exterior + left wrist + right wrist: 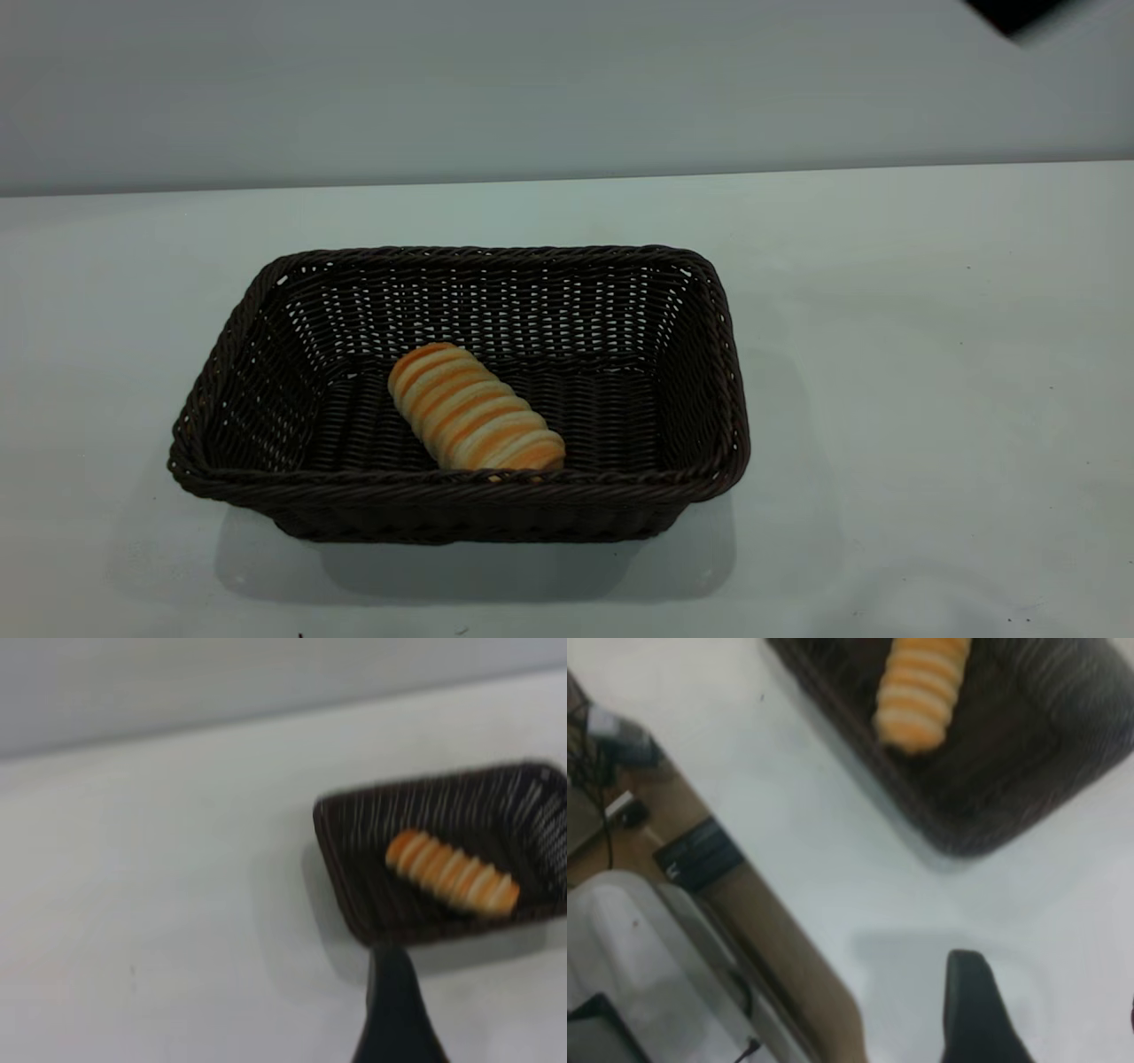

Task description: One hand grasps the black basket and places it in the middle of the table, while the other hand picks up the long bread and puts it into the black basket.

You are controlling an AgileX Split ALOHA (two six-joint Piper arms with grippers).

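Resting on the table [930,372], the black basket [461,509] holds the long bread [474,408] on its floor. Both grippers hang clear of the basket, empty; their jaws are partly open. A careless retreat could clip its rim.
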